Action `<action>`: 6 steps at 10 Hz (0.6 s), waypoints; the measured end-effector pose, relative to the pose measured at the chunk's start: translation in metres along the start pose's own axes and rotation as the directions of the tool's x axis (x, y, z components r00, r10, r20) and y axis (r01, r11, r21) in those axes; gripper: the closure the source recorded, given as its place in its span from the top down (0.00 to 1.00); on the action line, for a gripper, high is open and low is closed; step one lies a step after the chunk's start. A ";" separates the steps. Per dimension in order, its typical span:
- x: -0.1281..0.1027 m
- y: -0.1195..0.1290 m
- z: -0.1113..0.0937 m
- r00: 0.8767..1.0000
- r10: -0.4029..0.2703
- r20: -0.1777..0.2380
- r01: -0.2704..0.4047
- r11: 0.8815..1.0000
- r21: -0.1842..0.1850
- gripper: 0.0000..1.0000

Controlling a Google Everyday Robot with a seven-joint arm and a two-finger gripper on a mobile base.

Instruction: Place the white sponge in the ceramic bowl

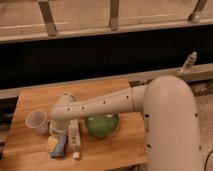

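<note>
White smooth arm [100,104] is reaching left across a wooden table [30,101], which is carrying a glossy round green ceramic bowl [101,125], a translucent cup [37,121] and a long narrow white bar [75,137]. Gripper [58,134] is pointing down between cup and bar, jaws standing wide, gripping nothing. Soft blue sponge [60,149] is lying flat just at its tips beside a yellow scrap [50,144], left of the bowl and apart from it.
</note>
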 end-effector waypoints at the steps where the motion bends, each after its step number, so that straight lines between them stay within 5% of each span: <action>1: 0.002 -0.001 0.010 1.000 -0.012 -0.013 0.012 1.000 -0.012 0.80; 6: 0.031 -0.007 0.033 1.000 0.016 -0.018 -0.016 0.999 -0.042 0.79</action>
